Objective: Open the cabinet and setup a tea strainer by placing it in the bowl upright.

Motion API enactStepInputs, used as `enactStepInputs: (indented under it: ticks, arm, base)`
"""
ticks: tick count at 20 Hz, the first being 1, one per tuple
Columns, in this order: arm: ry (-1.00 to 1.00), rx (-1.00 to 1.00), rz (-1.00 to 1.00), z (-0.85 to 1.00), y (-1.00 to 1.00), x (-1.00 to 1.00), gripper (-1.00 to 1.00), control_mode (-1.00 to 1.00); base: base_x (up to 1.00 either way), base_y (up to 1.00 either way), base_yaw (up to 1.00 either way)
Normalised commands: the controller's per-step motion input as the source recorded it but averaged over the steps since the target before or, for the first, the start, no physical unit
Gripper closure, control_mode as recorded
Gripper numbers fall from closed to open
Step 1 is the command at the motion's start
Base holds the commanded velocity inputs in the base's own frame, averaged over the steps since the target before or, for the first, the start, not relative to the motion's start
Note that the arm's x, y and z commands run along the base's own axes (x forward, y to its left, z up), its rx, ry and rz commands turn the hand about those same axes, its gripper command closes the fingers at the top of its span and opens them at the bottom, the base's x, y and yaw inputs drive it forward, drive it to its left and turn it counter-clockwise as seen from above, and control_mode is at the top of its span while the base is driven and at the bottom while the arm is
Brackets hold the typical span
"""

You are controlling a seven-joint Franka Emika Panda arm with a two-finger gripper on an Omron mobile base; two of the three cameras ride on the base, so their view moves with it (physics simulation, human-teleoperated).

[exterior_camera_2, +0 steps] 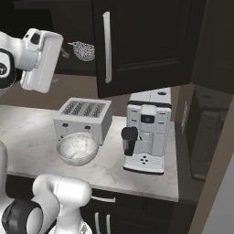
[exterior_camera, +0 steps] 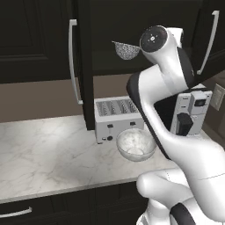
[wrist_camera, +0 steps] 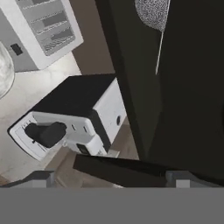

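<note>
The dark, nearly black wooden wall cabinet (exterior_camera: 83,66) fills the top of the left base view, both doors swung open. Low at centre on the pale marble counter (exterior_camera: 44,154) stands a white four-slot toaster (exterior_camera: 117,117), the frosted whitish glass bowl (exterior_camera: 136,144) just before it. The small silvery mesh tea strainer (exterior_camera: 126,50) sits inside the cabinet, upper centre. The gripper (wrist_camera: 111,177), at the hand view's bottom, stands released, empty.

Soft, even rendered light, dim inside the cabinet (exterior_camera: 83,66), slight blur throughout.
</note>
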Motion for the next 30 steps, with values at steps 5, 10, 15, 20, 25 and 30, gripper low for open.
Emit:
enactStepInputs:
  ticks: [5,10,15,20,25,30]
  arm:
    - [0.16,-0.09,0.0,-0.05,-0.14,0.27,-1.0,-1.0]
    - [0.18,-0.05,0.0,-0.04,-0.17,0.31,-1.0,-1.0]
    - [0.12,-0.06,-0.01,-0.02,-0.18,0.23,-1.0,-1.0]
    - [0.13,-0.1,-0.07,-0.02,-0.14,0.14,-1.0,-1.0]
    - [0.15,-0.14,-0.15,-0.01,-0.09,0.07,-1.0,-1.0]
    - [0.1,-0.08,-0.16,0.0,-0.2,0.0,-1.0,-1.0]
  base:
    - [0.0,0.0,0.0]
    - [0.0,0.0,0.0]
    - [0.0,0.0,0.0]
    - [0.0,0.0,0.0]
    - [0.0,0.0,0.0]
    - [0.0,0.0,0.0]
